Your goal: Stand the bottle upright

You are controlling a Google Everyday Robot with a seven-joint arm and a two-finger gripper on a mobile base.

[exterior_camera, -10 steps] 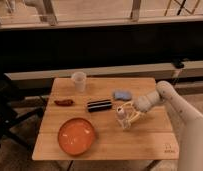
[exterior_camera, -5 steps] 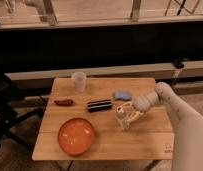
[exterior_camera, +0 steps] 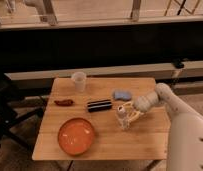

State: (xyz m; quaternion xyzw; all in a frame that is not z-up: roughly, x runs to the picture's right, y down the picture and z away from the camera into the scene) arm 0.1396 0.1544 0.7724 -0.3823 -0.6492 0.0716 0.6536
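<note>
Barely any shift of arm since before, red object at left of table, cup upper left, orange plate lower left, black case centre, blue object, bottle roughly upright right of centre, gripper right at it.

Perhaps an office or lab: railing, wooden table, the tool over it.

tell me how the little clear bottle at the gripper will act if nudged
Probably light: the bottle looks small, clear plastic. Likely tippy: it is tall and narrow on the smooth wooden table. Being round, it may roll if toppled. The gripper sits right at it.
</note>
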